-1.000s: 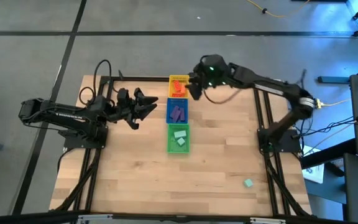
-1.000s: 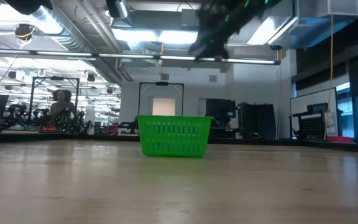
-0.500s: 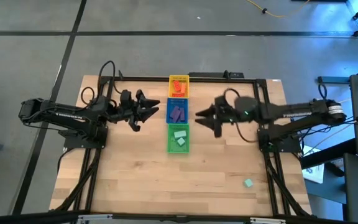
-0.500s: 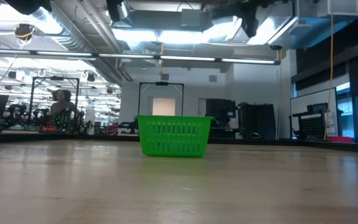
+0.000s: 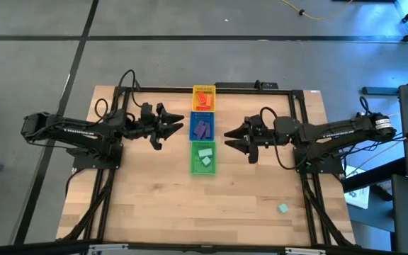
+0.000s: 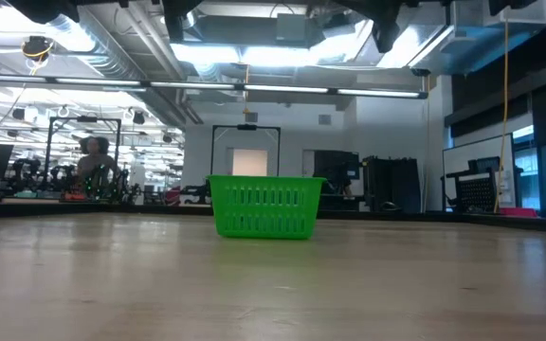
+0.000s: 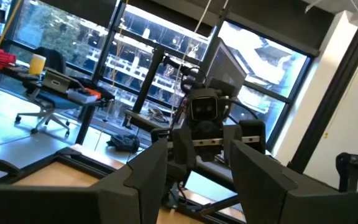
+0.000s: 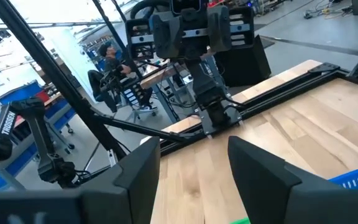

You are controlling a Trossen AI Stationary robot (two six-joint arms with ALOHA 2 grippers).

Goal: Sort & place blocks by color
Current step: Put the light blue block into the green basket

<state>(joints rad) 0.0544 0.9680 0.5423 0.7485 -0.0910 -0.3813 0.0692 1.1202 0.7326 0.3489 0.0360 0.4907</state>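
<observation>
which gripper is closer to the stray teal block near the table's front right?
Right. The right gripper hangs beside the tray row, same side as the teal block. The left gripper is across the trays, farther off.

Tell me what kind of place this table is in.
Probably a robotics lab or workshop: exposed ceiling ducts, another work table with an office chair by big windows, and a person at a bench.

Overhead view straight down, low view table-level, wrist views facing each other across blue tray (image 5: 204,158).
</observation>
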